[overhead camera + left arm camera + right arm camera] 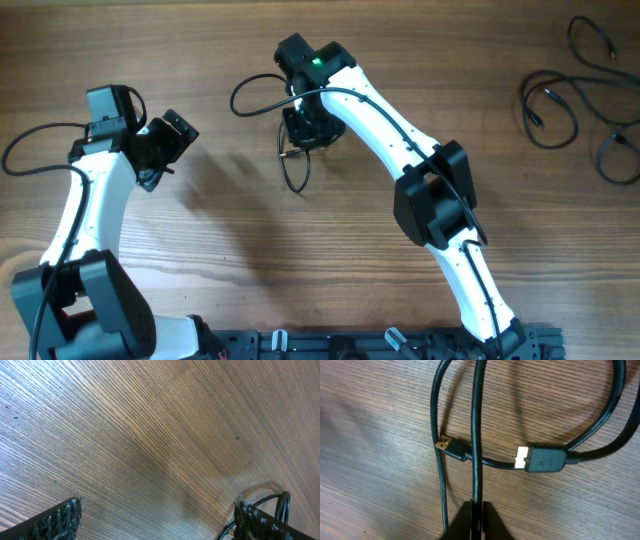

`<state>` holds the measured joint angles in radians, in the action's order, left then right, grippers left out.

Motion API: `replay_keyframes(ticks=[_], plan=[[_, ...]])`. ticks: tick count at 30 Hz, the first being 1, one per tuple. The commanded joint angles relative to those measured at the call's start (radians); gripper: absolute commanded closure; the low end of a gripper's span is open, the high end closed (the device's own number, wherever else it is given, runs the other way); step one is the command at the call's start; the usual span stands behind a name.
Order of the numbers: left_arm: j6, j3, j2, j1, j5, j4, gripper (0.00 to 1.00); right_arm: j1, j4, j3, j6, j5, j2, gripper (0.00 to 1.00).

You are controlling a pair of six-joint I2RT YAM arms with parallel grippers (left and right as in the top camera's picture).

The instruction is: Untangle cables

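A thin black cable [262, 88] lies in loops on the wooden table at top centre, partly under my right arm. In the right wrist view my right gripper [477, 510] is shut on one strand of this cable [478, 435]; a small gold-tipped plug [449, 447] and a larger flat plug [542, 459] lie just beyond the jaws. My right gripper [305, 128] sits over the loops in the overhead view. My left gripper [165, 150] is open and empty, off to the left; its wrist view [157, 520] shows bare wood and a bit of cable [280, 502] at the lower right.
More black cables [585, 100] lie in loose loops at the table's top right corner. A black cord [35, 135] of the left arm curves at the far left. A dark rail [380, 345] runs along the front edge.
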<state>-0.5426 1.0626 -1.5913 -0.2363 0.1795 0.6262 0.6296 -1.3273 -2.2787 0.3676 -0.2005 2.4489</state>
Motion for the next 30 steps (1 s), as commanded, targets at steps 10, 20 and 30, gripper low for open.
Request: replay_keyframes(ticks=[10,20,30], plan=[[0.015,-0.002,0.007,-0.004,-0.014,-0.001,0.00,-0.318,-0.041,-0.016,-0.035,0.022,-0.481,0.96],[0.015,-0.002,0.007,-0.004,-0.014,-0.001,0.00,-1.133,-0.012,-0.014,0.054,-0.016,-0.726,0.96],[0.015,-0.002,0.007,-0.004,-0.014,-0.001,0.00,-1.348,-0.137,0.020,0.396,0.340,-0.668,0.96]])
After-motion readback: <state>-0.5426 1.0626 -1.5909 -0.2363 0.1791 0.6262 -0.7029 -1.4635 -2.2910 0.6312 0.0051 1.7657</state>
